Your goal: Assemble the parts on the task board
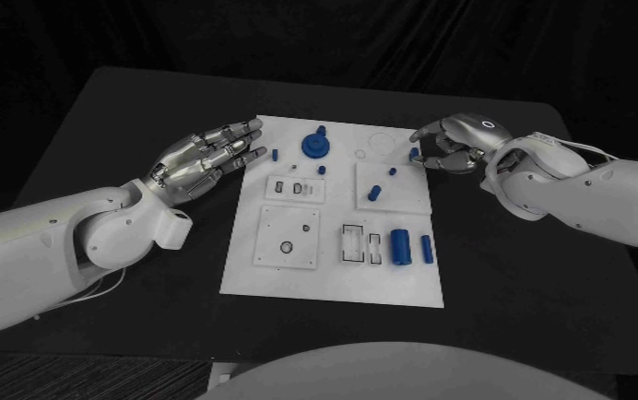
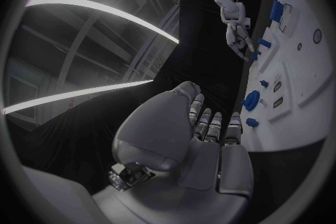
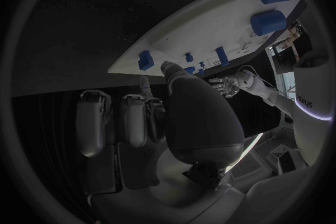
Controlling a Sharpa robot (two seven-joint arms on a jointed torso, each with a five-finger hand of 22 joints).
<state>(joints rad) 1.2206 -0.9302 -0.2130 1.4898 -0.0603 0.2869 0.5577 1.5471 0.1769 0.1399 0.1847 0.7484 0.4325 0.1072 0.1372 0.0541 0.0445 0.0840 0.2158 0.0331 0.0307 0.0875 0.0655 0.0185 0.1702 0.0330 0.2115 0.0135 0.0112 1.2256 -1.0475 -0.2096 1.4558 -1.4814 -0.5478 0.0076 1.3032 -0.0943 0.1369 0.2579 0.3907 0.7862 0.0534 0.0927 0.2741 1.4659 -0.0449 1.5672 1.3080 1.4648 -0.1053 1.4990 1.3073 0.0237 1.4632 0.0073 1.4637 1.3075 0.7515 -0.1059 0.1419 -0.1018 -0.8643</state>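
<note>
White board mid-table, both hands at its far corners

White task board (image 1: 333, 276) lay flat on black table (image 1: 133, 114), long side running away from robot. Blue round part (image 1: 315, 145) with upright stem stood near far edge, middle of board. Small blue peg (image 1: 276, 154) just left of it, near left edge. Blue short cylinder (image 1: 375, 192) sat on right raised square plate, tiny blue piece (image 1: 393, 170) just beyond it. Two larger blue cylinders (image 1: 400, 246) and (image 1: 427, 249) lay side by side near right edge, closer to robot, beside an open rectangular slot (image 1: 352, 242). Left near plate carried a ring-shaped hole (image 1: 288, 248).

Left hand (image 1: 206, 158) hovered off left far corner of board, fingers stretched out and spread toward the edge, nothing held; left wrist view showed same extended fingers (image 2: 213, 123) short of board rim, round part (image 2: 251, 99) just ahead.

Right hand (image 1: 450, 142) sat at right far corner, fingers curled down over board edge, fingertips near a small blue piece (image 1: 415, 152); could not tell whether pinched or merely touched. Right wrist view gave thumb (image 3: 170, 69) reaching to board edge, other fingers (image 3: 133, 117) folded back, contact unclear.
</note>
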